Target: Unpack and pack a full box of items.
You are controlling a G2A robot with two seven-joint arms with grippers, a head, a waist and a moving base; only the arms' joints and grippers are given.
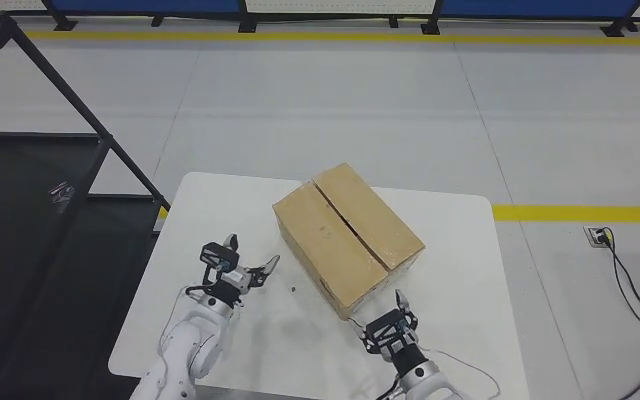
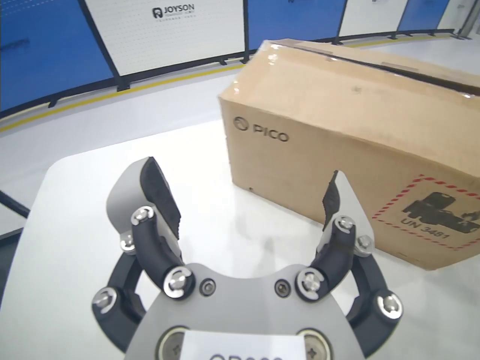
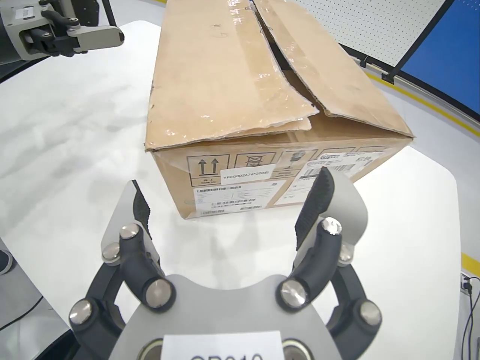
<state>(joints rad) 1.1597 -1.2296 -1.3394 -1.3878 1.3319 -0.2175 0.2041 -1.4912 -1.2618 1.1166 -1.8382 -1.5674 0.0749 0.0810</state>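
A brown cardboard box [image 1: 347, 238] [image 2: 337, 121] [image 3: 240, 76] stands in the middle of the white table [image 1: 230, 200], turned at an angle. Its two top flaps are folded down, with a slit between them, and one flap edge is torn and slightly lifted. My left gripper [image 1: 252, 263] [image 2: 243, 185] hovers open above the table, a short way from the box's long side. My right gripper [image 1: 378, 311] [image 3: 228, 196] is open too, close to the box's labelled end near the table's front edge. Nothing is between either pair of fingers. The left gripper [image 3: 75, 27] also shows far off in the right wrist view.
A tiny dark speck [image 1: 292, 290] lies on the table between the left gripper and the box. A black frame with dark netting [image 1: 60, 210] stands beside the table's left edge. Bare table surface [image 1: 460, 280] lies to the right of the box.
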